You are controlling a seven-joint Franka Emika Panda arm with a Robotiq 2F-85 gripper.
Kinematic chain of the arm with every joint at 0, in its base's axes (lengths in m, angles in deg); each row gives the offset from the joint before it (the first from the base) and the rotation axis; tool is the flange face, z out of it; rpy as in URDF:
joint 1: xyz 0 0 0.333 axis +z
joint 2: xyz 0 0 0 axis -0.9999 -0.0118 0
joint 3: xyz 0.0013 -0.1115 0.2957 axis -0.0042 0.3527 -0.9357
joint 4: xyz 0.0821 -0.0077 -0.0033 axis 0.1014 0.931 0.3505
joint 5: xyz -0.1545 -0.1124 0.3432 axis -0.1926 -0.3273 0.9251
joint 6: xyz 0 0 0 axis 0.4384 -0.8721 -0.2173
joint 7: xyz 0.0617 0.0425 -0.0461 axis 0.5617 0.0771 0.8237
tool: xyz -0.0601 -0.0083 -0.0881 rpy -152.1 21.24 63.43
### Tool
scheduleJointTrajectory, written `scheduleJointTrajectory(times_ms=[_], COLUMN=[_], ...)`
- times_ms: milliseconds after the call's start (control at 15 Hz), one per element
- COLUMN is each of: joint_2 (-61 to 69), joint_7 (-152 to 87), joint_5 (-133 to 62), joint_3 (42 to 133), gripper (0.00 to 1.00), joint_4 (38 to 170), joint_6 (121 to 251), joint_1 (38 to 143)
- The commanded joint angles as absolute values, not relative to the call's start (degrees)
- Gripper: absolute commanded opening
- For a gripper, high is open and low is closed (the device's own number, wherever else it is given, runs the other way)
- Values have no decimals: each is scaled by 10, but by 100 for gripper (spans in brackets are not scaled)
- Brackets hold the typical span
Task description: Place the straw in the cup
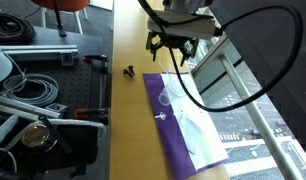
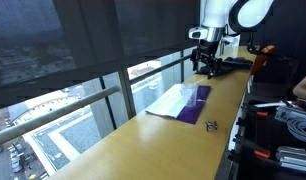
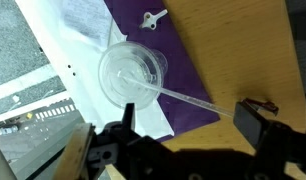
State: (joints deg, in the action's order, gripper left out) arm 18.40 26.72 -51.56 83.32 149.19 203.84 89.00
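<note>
Two dark fingers of the gripper (image 3: 183, 128) stood wide apart at the bottom of the wrist view, with nothing held between them. Just beyond them ran the straw (image 3: 198, 102), its long axis a shallow diagonal. Its free end pointed lower right, close to one fingertip and near the wooden table (image 3: 243, 50). Its other end crossed the rim of the cup (image 3: 133, 72) and seemed to rest inside, though the clear plastic made that hard to confirm.

The cup stood upright on the purple cloth (image 3: 178, 50), beside a white sheet (image 3: 78, 30). Much of the straw hung outside so light a cup, so its weight might have tipped the cup or let the straw slide out. A finger brushing the nearby free end on withdrawal could have levered it off the rim.

Farther off, in an exterior view, a small black object (image 1: 128, 70) lay on the table, well apart from the cloth.
</note>
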Motion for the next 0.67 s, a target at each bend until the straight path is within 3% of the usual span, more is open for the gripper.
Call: scheduleJointTrajectory(times_ms=[0,600], joint_2=[175,157], joint_7=[276,275], joint_5=[-527,-520], joint_3=[838,838], gripper=[100,100], joint_4=[1478,1431], joint_6=[2053,2047], joint_1=[885,878])
